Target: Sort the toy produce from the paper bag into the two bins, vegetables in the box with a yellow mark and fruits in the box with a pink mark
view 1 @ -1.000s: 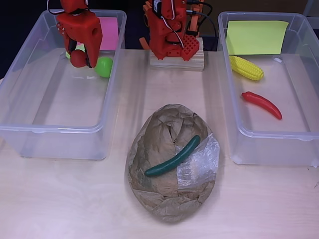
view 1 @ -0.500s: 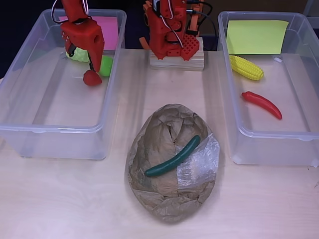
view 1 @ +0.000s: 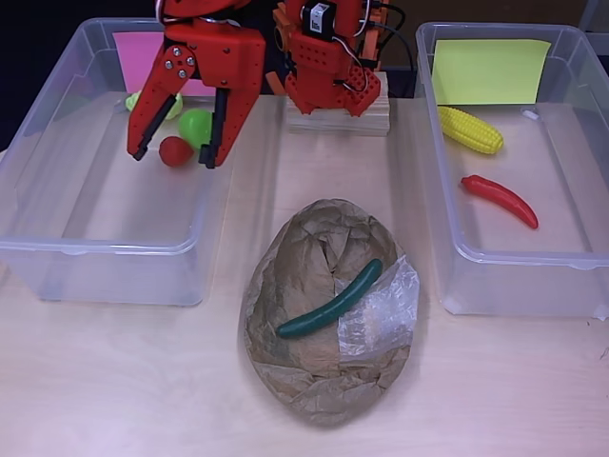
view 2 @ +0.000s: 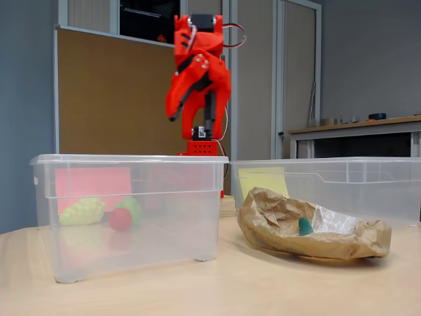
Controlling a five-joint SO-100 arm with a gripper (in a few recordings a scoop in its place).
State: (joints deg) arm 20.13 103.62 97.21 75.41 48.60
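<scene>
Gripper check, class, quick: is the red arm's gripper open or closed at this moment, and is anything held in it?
Gripper: open and holding nothing, raised above the pink-marked bin; the red toy fruit lies on the bin floor.

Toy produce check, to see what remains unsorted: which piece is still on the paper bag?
The green cucumber, lying across the paper bag; every other piece already sits inside a bin.
</scene>
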